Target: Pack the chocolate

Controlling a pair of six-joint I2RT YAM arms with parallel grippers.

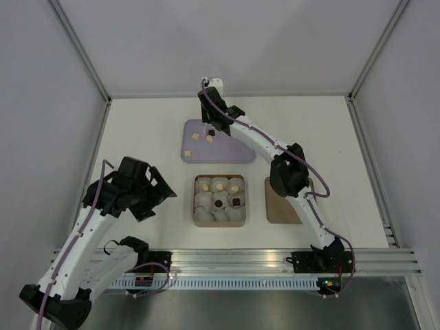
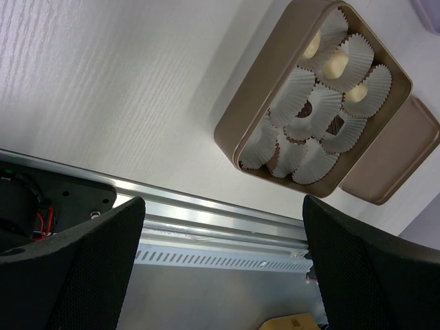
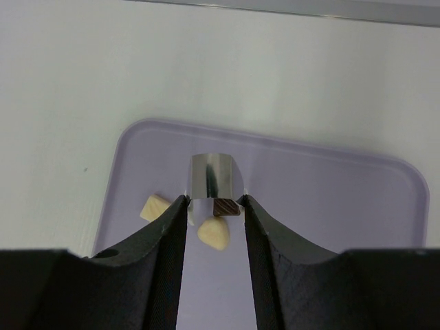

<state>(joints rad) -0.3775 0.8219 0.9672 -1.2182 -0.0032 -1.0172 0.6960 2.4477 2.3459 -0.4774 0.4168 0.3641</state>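
The left gripper [image 2: 223, 203] is hovering at the box's nine o'clock, its fingers standing wide apart with nothing between them. The box [image 1: 194, 206] is holding white paper cups [image 1: 204, 201], with chocolate [image 1: 219, 185] sitting in five. At its twelve o'clock, the purple tray [image 1: 234, 150] is carrying loose pieces [image 1: 196, 137]. The right gripper [image 3: 214, 201] is reaching over them, jaws narrowed around shiny silver tongs [image 3: 214, 175]. I cannot tell whether they are pinching. The lid [image 1: 280, 212] is lying at the box's three o'clock.
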